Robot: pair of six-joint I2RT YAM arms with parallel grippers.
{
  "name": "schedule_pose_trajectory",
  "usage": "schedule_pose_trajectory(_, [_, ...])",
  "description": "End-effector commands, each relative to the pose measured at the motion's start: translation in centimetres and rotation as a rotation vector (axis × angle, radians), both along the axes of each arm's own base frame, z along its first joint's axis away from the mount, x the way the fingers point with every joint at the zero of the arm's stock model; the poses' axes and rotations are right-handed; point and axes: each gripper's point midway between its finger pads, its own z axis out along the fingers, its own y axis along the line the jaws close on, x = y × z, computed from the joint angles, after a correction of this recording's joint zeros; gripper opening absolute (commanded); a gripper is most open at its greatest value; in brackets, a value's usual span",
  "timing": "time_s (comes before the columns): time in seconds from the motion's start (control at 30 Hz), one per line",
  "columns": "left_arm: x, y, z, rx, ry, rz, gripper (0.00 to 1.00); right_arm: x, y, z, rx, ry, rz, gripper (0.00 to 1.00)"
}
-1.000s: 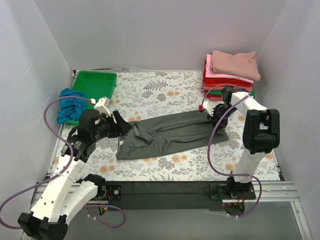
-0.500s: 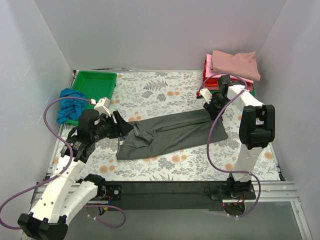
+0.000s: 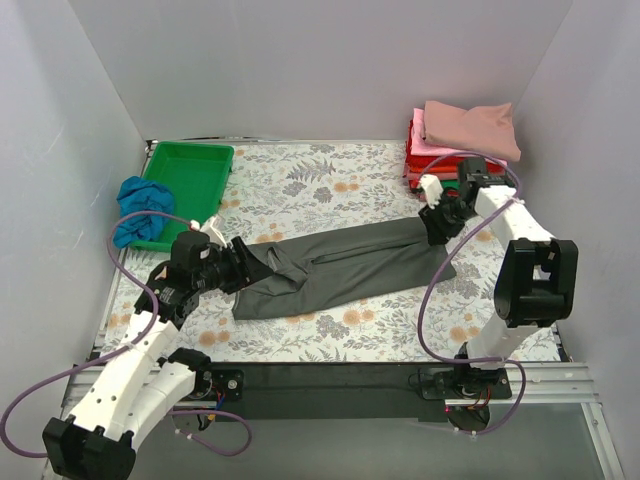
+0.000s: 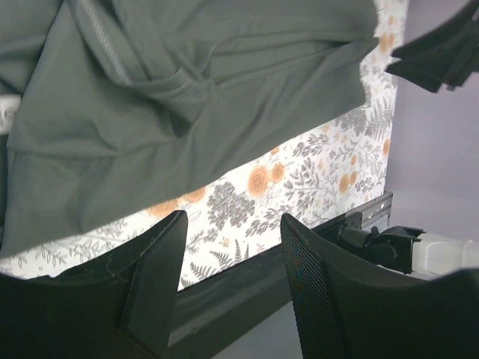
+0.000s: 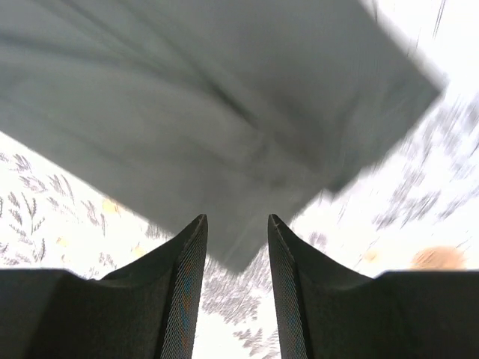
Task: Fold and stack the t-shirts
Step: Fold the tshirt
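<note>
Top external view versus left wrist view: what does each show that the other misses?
Only the top view shows the stack of folded shirts at the far right, the green tray at the far left and the crumpled blue shirt at the tray's left edge. Only the left wrist view shows the gap between the left gripper fingers, open with nothing in it. Both show the grey trousers lying on the flowered tablecloth.
</note>
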Motion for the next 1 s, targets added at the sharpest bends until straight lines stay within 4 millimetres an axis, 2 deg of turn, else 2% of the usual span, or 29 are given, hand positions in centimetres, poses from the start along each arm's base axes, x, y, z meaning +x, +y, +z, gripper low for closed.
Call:
schedule_pose_trajectory(0.0, [-1.2,-0.2,-1.7,-0.058,0.103,0.042,0.51,-2.7,-2.8,-1.4,0.115,0.098,-0.164,0.45])
schedule_pose_trajectory(0.07, [-1.5,0.0,-3.3,-0.048,0.151,0.057,0.51,-4.0,-4.0,-2.5,0.146,0.14,-0.217,0.45])
schedule_pose_trajectory(0.17, [-1.5,0.3,-4.8,-0.026,0.2,0.084,0.51,-4.8,-4.3,-3.6,0.18,0.183,-0.241,0.45])
schedule_pose_trajectory(0.37, [-1.5,0.8,-6.8,0.004,0.248,0.116,0.51,-4.4,-4.1,-5.1,0.213,0.247,-0.279,0.45])
schedule_pose_trajectory(0.63, [-1.4,0.9,-6.6,-0.002,0.238,0.13,0.5,-4.5,-4.8,-6.5,0.174,0.267,-0.31,0.44])
schedule_pose_trajectory(0.87, [-1.5,0.8,-6.6,-0.005,0.241,0.123,0.5,-3.8,-5.6,-5.4,0.131,0.202,-0.318,0.44])
schedule_pose_trajectory(0.97, [-1.5,0.8,-6.7,-0.004,0.241,0.127,0.5,-3.7,-6.0,-5.6,0.117,0.202,-0.326,0.44])
